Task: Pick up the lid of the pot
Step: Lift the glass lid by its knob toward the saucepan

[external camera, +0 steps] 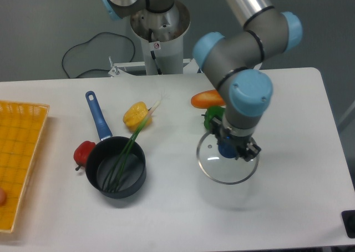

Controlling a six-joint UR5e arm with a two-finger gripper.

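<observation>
My gripper [235, 142], in the right half of the camera view, is shut on the blue knob of the pot lid. The transparent pot lid [223, 171] with its thin silver rim hangs beneath the fingers, apparently off the table. Its glass is hard to see against the white surface, and the fingers partly cover the knob.
A black pot [105, 162] stands at left with long green stalks leaning out. Near it are a red vegetable [82, 153] and a yellow pepper [135, 115]. A green pepper [212, 116] and orange item [207, 99] lie behind the lid.
</observation>
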